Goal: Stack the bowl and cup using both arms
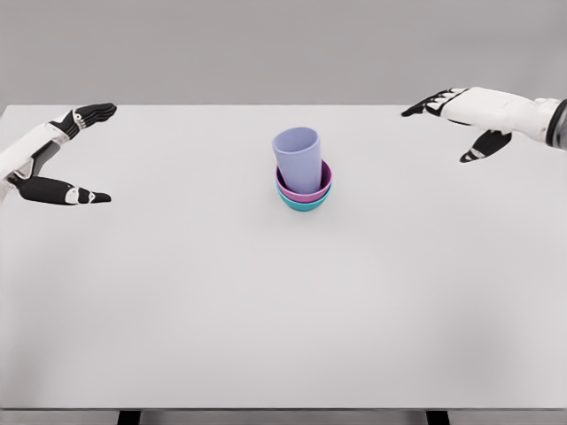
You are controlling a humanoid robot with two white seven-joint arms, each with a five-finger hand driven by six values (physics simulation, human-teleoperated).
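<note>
I see a big white table (177, 310) that fills most of my view. A teal bowl (304, 204) sits right on it, a bit above the middle. A purple-pink bowl (310, 189) rests inside the teal one, and a light purple cup (296, 158) stands in that, leaning a little.

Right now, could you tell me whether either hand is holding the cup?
No, the cup stands in the stacked bowls mid-table, while the left hand and right hand hover open far to either side.
</note>
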